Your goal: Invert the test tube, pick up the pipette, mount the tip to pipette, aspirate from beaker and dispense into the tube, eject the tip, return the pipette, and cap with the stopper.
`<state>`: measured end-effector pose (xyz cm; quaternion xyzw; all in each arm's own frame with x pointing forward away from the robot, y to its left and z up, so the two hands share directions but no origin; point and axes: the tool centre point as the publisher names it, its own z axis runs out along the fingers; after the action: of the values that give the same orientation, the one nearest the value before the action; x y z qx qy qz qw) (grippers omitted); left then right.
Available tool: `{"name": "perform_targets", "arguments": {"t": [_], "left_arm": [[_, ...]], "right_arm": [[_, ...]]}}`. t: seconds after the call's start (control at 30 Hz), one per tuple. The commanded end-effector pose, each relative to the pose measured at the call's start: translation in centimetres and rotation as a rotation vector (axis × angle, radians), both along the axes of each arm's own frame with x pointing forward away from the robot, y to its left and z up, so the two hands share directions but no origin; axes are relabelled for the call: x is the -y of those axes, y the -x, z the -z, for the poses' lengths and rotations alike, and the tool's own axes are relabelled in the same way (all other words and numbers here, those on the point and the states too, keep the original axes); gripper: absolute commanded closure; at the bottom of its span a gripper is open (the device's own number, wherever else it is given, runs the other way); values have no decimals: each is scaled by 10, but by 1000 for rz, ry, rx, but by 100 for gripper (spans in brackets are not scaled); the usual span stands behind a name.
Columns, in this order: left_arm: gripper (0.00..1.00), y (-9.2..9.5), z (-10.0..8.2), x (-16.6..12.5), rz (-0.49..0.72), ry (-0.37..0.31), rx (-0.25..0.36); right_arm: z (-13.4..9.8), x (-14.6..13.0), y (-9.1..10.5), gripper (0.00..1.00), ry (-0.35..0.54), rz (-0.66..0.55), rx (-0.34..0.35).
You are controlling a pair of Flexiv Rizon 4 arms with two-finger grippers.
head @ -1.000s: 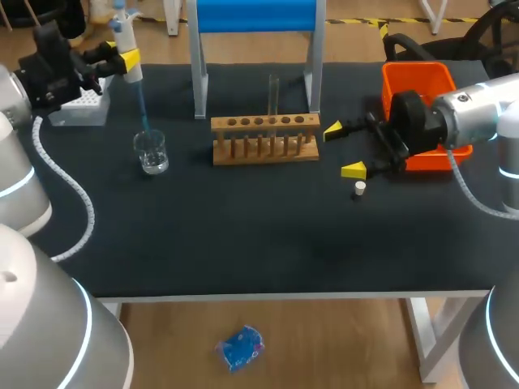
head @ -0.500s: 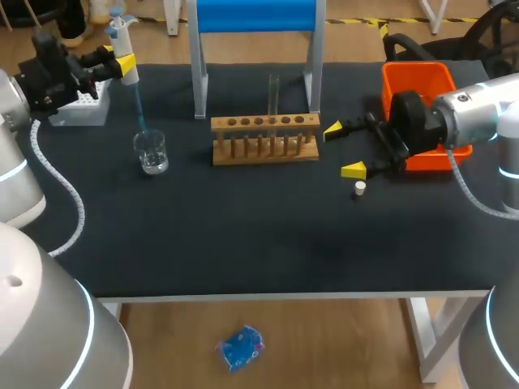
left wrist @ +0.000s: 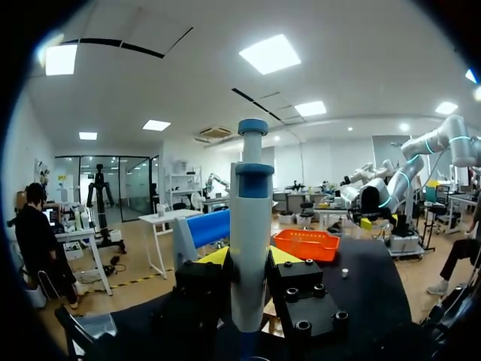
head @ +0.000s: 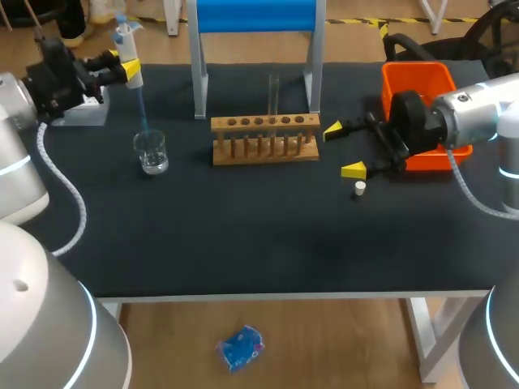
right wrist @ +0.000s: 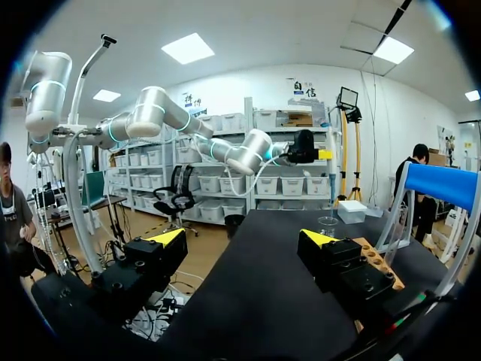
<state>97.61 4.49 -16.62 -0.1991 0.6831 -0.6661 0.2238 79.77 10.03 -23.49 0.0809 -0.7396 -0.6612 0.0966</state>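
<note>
Fingers: left gripper [head: 130,69] clamps the pipette [left wrist: 250,226]; right gripper [head: 344,150] wide, empty.
You have the tip [head: 142,113] mounted, poised over the beaker [head: 151,152]; tube [head: 273,93] upright in the rack [head: 265,150], stopper [head: 359,189] near your right gripper. Looks mid-aspirate: dispense, eject, return, cap remain.

free: wide gap between beaker [head: 151,151] and rack [head: 264,139]; table [head: 259,243] front bare | blocked: pipette [head: 126,44] above beaker, tube [head: 273,93] upright in rack, stand legs [head: 197,81] behind it, bin [head: 397,77], stopper [head: 359,189] right of rack
</note>
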Motion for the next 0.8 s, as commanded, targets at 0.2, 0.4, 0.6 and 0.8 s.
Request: {"name": "perform_targets", "arguments": {"t": [0.2,0.4,0.6,0.8], "left_arm": [[100,3,9,1,-1,12,-16],[100,4,18,2,1,19,-35],[100,6,24,2,-3,25,-43],[100,6,32,2,-2,26,-49]], "right_arm": [[0,1,0,0,1,-2,0],[0,1,0,0,1,-2,0],[0,1,0,0,1,-2,0],[0,1,0,0,1,-2,0]]}}
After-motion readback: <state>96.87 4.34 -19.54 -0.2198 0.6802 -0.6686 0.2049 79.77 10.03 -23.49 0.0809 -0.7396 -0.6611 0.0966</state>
